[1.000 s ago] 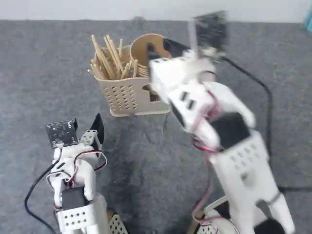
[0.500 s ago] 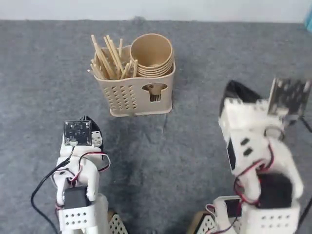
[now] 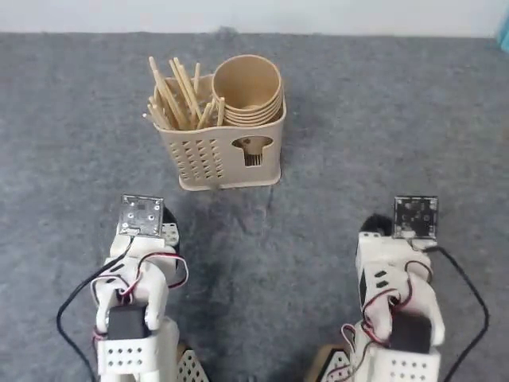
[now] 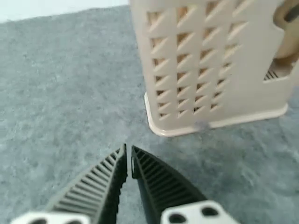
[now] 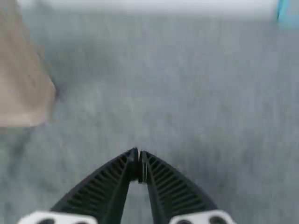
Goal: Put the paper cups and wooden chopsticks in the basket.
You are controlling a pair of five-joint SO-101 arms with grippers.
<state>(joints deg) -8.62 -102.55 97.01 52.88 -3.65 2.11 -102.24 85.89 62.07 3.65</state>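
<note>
High view: the beige perforated plastic basket point(image 3: 219, 155) on the grey carpet point(image 3: 358, 119) holds everything. Pale wooden chopsticks point(image 3: 176, 99) lean in one compartment, and nested brown paper cups point(image 3: 246, 83) fill the other. The chopsticks look light, stiff and thin, best pinched mid-shaft. The cups look light and crushable, so grip the rim wall gently. There is one basket and one cup stack of perhaps four or five; the chopsticks are too crowded to count exactly, a dozen or so. The left gripper point(image 4: 128, 151) and right gripper point(image 5: 138, 156) are each pressed together on nothing, well apart from the basket.

Beige basket point(image 3: 208, 156) upright w/ stacked paper cups point(image 3: 247, 86) & wooden chopsticks point(image 3: 176, 95) inside.
</note>
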